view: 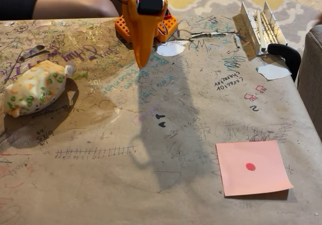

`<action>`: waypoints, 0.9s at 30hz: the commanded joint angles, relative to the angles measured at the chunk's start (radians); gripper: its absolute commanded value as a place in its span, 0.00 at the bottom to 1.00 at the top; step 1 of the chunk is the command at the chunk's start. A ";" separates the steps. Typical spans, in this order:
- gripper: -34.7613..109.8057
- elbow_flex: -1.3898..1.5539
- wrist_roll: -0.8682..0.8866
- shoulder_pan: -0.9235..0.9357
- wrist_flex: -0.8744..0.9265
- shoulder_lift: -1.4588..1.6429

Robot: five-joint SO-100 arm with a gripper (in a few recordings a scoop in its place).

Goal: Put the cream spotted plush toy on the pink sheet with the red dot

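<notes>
**Toy lying at left edge, sheet at lower right, arm parked at rear**

We are viewing the table (151,184) from the fixed view. We are counting one cream spotted plush toy (36,88), lying on its side at the far left of the table. Its long axis is running diagonally, from lower left to upper right in the picture; the narrower end, ending in a small pale tip, is pointing to the upper right, toward the back of the table. The toy is casting a dark shadow to its right and below.

We are counting one pink sheet with the red dot (253,167), lying flat near the lower right, well apart from the toy. The single dot is sitting near the sheet's middle.

We are counting two white paper scraps: one (170,48) just right of the arm's tip, one (273,71) near the right edge.

The orange arm (143,13) is standing at the rear centre, its top cut off by the picture's upper edge. The gripper (142,59) is pointing downward, hanging above the tabletop and grasping nothing; its fingers are appearing as one tapered point, pressed together.

A person's limb is showing behind the table at upper left, partly cut off.
</notes>
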 commanded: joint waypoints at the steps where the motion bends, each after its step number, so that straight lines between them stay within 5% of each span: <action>1: 0.25 -0.178 -0.055 0.071 0.011 -0.098; 13: 0.43 -0.657 -0.643 0.598 0.049 -0.907; 22: 0.46 -0.719 -1.075 0.752 0.026 -1.092; 27: 0.46 -0.713 -1.170 0.796 -0.110 -1.259</action>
